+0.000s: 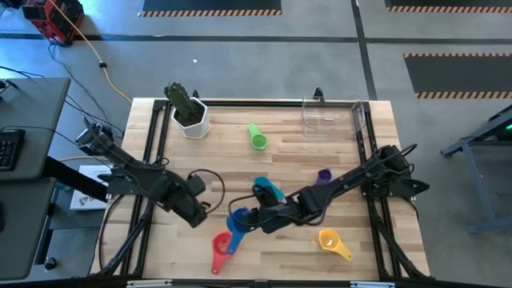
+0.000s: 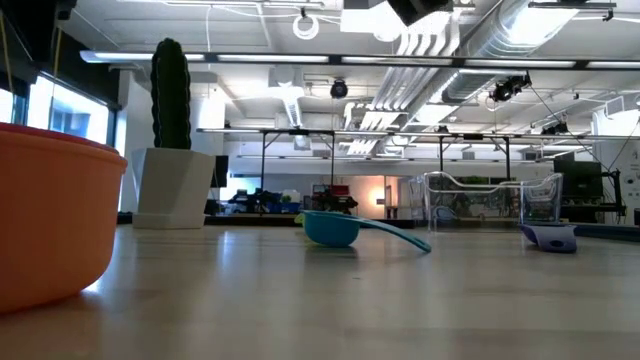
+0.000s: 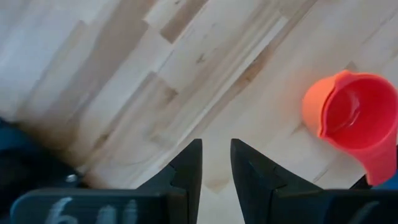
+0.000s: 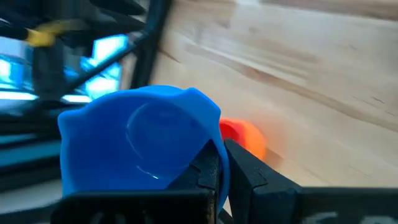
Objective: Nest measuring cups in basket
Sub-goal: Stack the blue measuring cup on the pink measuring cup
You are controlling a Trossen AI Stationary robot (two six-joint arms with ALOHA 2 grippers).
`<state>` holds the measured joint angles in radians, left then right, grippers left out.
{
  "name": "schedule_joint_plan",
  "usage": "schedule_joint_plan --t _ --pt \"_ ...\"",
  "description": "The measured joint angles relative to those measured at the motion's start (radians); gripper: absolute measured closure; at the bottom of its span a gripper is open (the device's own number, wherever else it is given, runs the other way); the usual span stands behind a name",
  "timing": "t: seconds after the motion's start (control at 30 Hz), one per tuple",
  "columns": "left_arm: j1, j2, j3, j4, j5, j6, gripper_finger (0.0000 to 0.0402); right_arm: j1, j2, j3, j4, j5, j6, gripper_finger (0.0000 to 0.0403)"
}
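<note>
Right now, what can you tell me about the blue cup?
The blue cup is a glossy plastic scoop with a rounded bowl and a small pour lip. The right gripper is shut on its rim. Its hollow looks empty. From above, the cup sits near the table's front middle, beside the red cup. It is held clear of the wood.

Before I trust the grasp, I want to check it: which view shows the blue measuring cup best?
The right wrist view: the blue measuring cup fills the picture, its rim pinched in the right gripper. The high view shows it small, partly under that arm. The low view doesn't show it; the left wrist view shows, at most, a blue sliver at its edge.
</note>
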<state>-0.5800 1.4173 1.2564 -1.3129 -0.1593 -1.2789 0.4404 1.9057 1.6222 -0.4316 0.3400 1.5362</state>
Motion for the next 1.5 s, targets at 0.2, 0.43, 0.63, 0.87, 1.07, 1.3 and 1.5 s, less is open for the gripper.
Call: schedule_joint_plan --t 0.2,0.43,0.63,0.87,1.07,1.3,1.5 --pt "0.0 -0.096 0.0 -0.086 -0.016 -0.004 0.0328 -0.001 0.0 0.0 0.151 0.087 -0.072 0.0399" --pt "0.0 -0.183 0.0 -0.165 -0.062 -0.063 0.0328 -0.004 0.009 0.0 0.167 0.123 -0.053 0.0399" --pt "0.0 -0.212 0.0 -0.184 -0.071 -0.164 0.0328 -0.002 0.052 0.0 0.219 0.096 -0.036 0.0399" --pt "-0.068 -0.154 0.0 -0.021 -0.052 -0.152 0.0328 -0.011 0.052 0.0 0.133 0.051 -0.052 0.0399" --pt "-0.105 -0.075 0.0 -0.028 -0.055 -0.141 0.0328 -0.015 0.041 0.0 0.135 0.025 -0.025 0.0399" --pt "-0.105 -0.051 0.0 -0.03 -0.05 -0.098 0.0328 0.001 0.05 0.057 0.167 0.054 -0.052 0.0401" --pt "-0.1 -0.064 0.0 -0.056 -0.05 -0.097 0.0328 0.012 0.154 0.304 -0.013 0.069 -0.124 0.0402"
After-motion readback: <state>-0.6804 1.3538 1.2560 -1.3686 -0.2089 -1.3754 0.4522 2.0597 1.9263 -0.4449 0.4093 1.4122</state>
